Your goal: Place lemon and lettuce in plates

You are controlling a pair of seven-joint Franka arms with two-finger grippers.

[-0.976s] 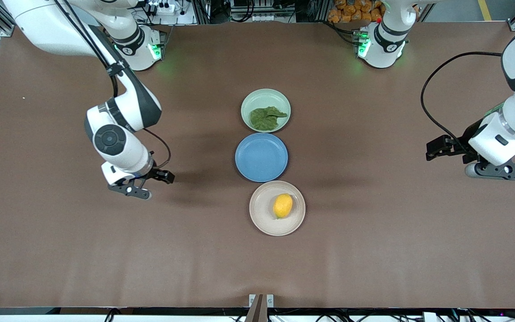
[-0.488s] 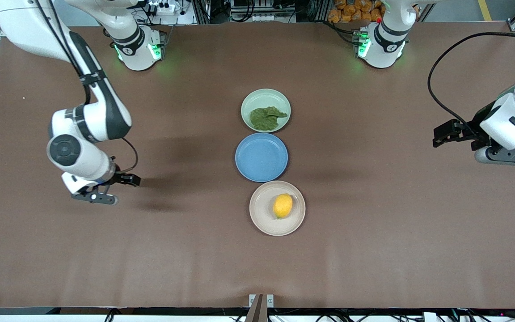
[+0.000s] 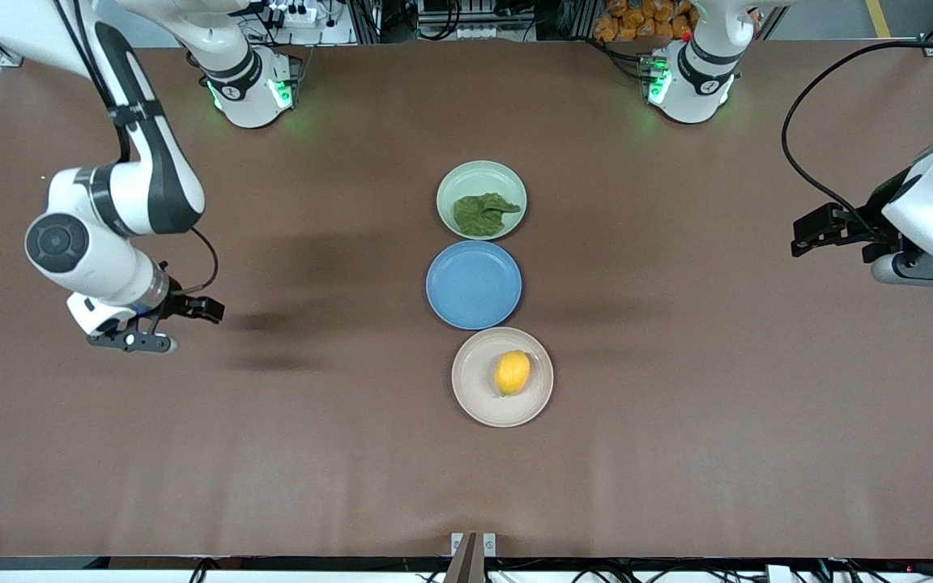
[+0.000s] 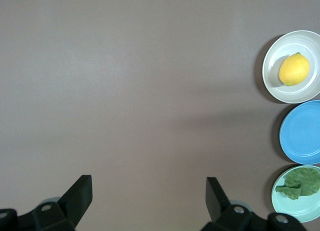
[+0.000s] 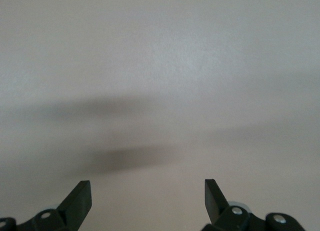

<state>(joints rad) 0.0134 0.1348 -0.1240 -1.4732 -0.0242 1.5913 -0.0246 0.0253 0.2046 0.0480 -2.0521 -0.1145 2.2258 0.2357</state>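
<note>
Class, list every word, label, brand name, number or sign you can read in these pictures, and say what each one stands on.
None can be read.
The lemon, lettuce, cream plate, mint plate and blue plate carry no writing.
A dark band on the right arm may hold a mark, but it is too small to read.
The right wrist view shows only bare brown table.

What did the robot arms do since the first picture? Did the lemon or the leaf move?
Both arms pulled away from the plates. The right gripper slid out toward the right arm's end of the table, and the left gripper drew back toward the left arm's end. Both are open and empty. The lemon stayed in the beige plate, the lettuce in the mint plate.
</note>
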